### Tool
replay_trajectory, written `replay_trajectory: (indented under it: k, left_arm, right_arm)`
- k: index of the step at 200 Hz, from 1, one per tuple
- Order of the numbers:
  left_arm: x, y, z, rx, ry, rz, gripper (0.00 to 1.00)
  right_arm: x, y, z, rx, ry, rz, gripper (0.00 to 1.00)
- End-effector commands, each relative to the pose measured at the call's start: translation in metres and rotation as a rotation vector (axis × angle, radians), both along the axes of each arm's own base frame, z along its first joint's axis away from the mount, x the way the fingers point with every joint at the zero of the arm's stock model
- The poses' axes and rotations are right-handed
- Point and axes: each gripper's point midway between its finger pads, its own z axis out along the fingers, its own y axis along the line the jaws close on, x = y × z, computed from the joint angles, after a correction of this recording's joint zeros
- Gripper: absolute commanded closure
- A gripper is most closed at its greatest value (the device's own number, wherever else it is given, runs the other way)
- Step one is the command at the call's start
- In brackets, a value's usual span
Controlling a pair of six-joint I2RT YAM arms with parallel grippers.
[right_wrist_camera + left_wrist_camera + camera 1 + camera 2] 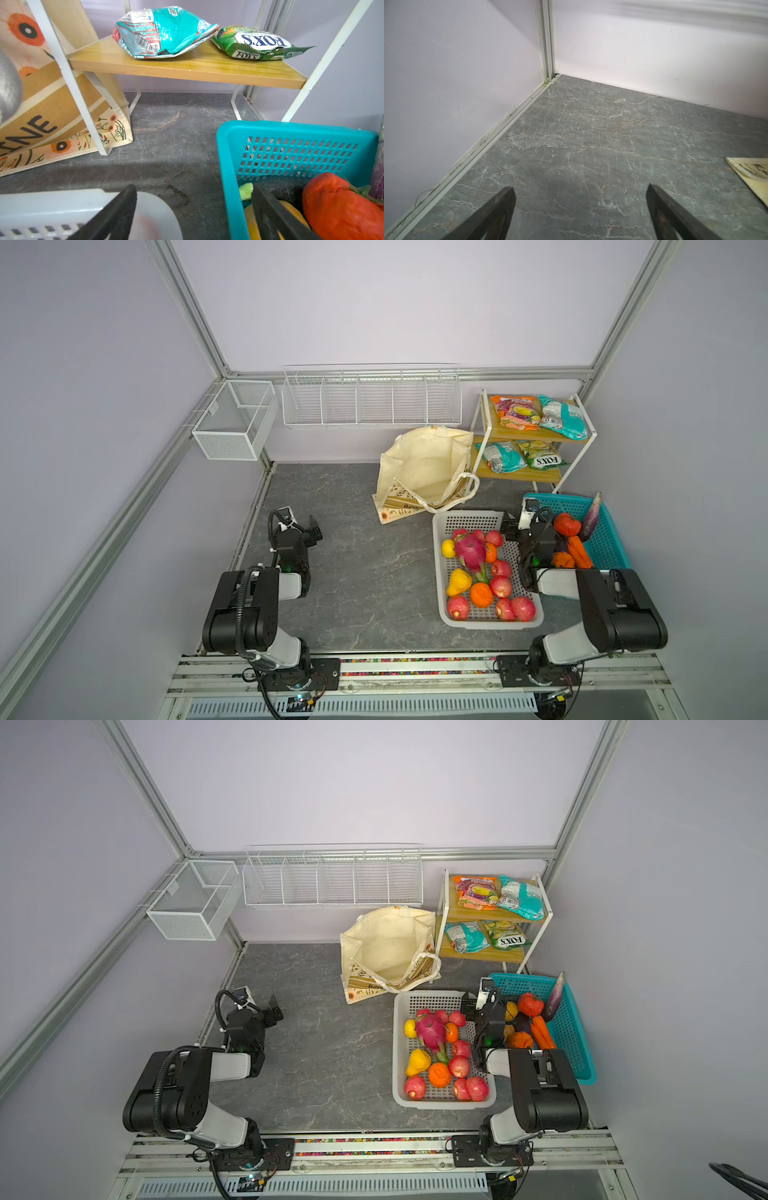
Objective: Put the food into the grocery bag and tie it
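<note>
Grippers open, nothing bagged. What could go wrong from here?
1. The grocery bag sags, a strap handle draped at its mouth: a dropped apple may catch or roll out.
2. The right gripper straddles the white basket and teal basket rims: a finger could snag either.

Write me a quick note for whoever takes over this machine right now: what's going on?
Left gripper: open, empty, above the tabletop.
Right gripper: open, empty, straddling the white basket and teal basket.
Grocery bag: open beside the shelf rack, nothing visible inside, handles untied.
Food: fruit in the white basket, vegetables in the teal one, four snack packets on the rack.
Done: nothing packed. Left: load everything, tie the bag.
</note>
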Motion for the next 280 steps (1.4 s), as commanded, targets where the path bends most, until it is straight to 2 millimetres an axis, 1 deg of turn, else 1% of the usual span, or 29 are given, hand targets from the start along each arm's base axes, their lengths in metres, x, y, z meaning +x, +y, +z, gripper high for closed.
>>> replay_trajectory:
  k: [1, 226, 230, 236, 243, 248, 251, 257, 266, 270, 280]
  left_arm:
    - [-0.001, -0.002, -0.001, 0.014, -0.002, -0.011, 0.01]
    - [-0.001, -0.002, -0.001, 0.009, -0.003, -0.011, 0.00]
    - [-0.001, -0.002, -0.001, 0.011, -0.004, -0.011, 0.03]
    - [0.000, -0.002, -0.001, 0.014, -0.003, -0.008, 0.11]
    - [-0.001, -0.002, 0.000, 0.015, -0.006, -0.009, 0.18]
    - [-0.001, -0.002, 0.005, 0.014, -0.024, -0.007, 0.23]
    - [-0.002, -0.001, 0.008, 0.015, -0.024, -0.003, 0.24]
    - [-0.003, 0.000, 0.015, 0.016, -0.010, 0.002, 0.25]
    - [-0.005, 0.004, 0.036, 0.013, 0.010, 0.027, 0.25]
    - [-0.006, 0.007, 0.044, 0.003, 0.025, 0.047, 0.25]
    - [-0.012, 0.014, 0.074, -0.038, 0.020, 0.106, 0.24]
  right_arm:
    - [-0.011, 0.003, -0.041, 0.001, 0.150, 0.020, 0.11]
    - [-0.011, 0.002, -0.041, 0.020, 0.154, 0.031, 0.11]
    - [-0.011, 0.002, -0.041, 0.021, 0.153, 0.032, 0.11]
    - [-0.011, 0.002, -0.041, 0.019, 0.153, 0.032, 0.11]
    - [-0.010, -0.001, -0.036, 0.016, 0.141, 0.017, 0.08]
    - [-0.009, -0.001, -0.033, 0.014, 0.154, 0.015, 0.08]
    - [-0.009, 0.000, -0.028, 0.010, 0.160, 0.019, 0.08]
    - [-0.011, 0.002, -0.028, 0.009, 0.214, 0.024, 0.08]
    - [-0.008, 0.001, -0.004, 0.020, 0.235, 0.010, 0.06]
    - [-0.008, -0.001, 0.007, 0.053, 0.230, -0.012, 0.05]
    - [-0.012, -0.006, 0.029, 0.135, 0.230, -0.067, 0.02]
